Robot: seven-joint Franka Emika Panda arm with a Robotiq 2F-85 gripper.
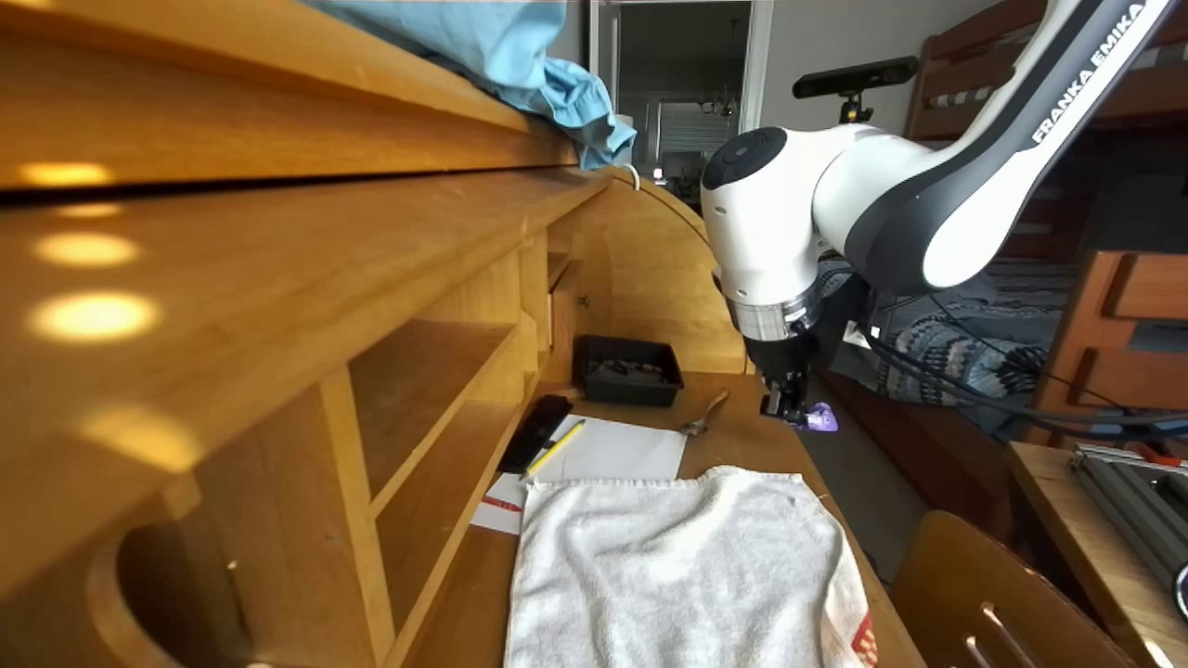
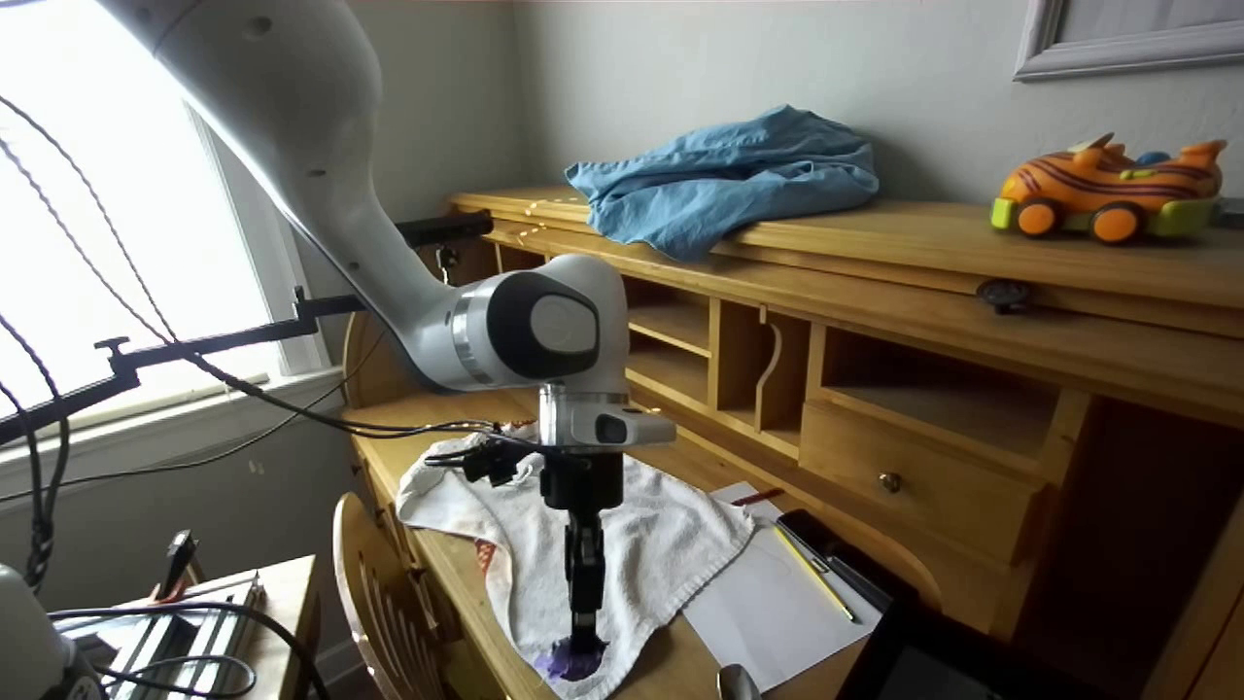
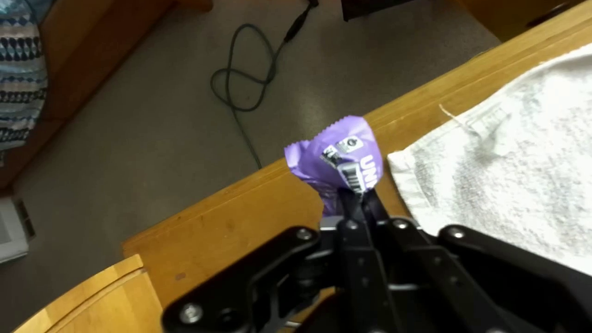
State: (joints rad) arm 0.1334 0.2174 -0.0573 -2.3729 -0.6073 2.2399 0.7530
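Note:
My gripper (image 3: 360, 198) is shut on a crumpled purple wrapper (image 3: 340, 148), which carries white print and a barcode. The pinch is at one edge, and most of the wrapper sticks out past the fingertips. In the wrist view it appears above the desk edge, beside the corner of a white towel (image 3: 504, 171). Both exterior views show the wrapper (image 1: 821, 417) at the tip of the gripper (image 1: 787, 416), held off the desk top. From another side, the wrapper (image 2: 571, 661) overlaps the towel's near corner beneath the gripper (image 2: 585, 637). Part of it is hidden by the fingers.
On the desk are a white paper (image 1: 626, 450), a yellow pencil (image 1: 557, 448), a spoon (image 1: 707, 413) and a black tray (image 1: 631, 390) of small items. Wooden cubbyholes (image 2: 671, 331) rise along the back. A chair (image 2: 374, 593) stands at the front edge. Cables (image 2: 243, 384) trail from the arm.

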